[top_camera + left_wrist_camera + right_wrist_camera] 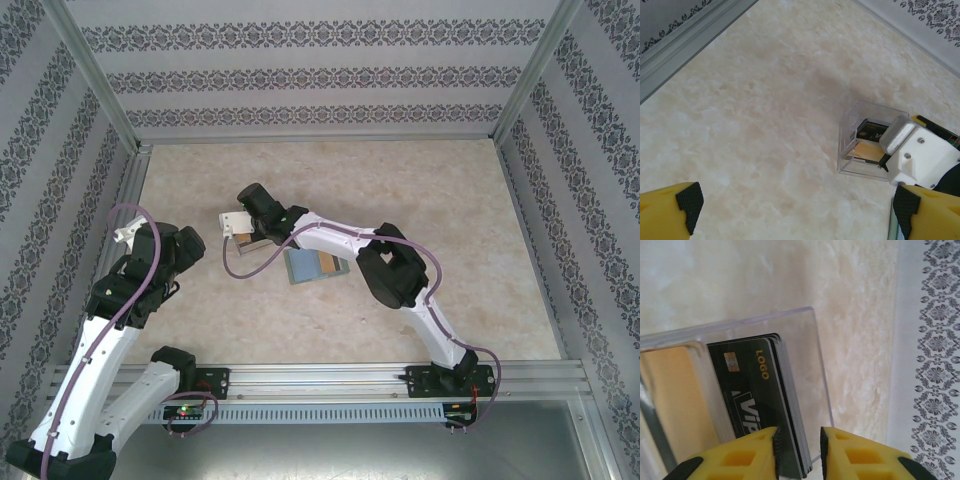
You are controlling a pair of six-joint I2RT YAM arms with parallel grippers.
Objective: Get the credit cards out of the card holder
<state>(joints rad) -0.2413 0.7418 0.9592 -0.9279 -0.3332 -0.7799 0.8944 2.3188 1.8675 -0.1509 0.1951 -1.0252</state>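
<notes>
Shows right gripper (pixel 797 450) parted narrowly around black credit card (pixel 752 390) standing in transparent tray (pixel 805 340); left gripper (pixel 795 205) spread wide, well apart. Shows card holder (pixel 303 268) lying open mid-table. Best to widen fully, then lift straight up, avoiding dragging card or tipping tray

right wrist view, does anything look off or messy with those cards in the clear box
Nothing looks spilled or damaged. The black cards stand on edge as a neat stack in the clear tray. In the top view the wallet lies open with a tan card showing in it, which is not odd for this job.
</notes>
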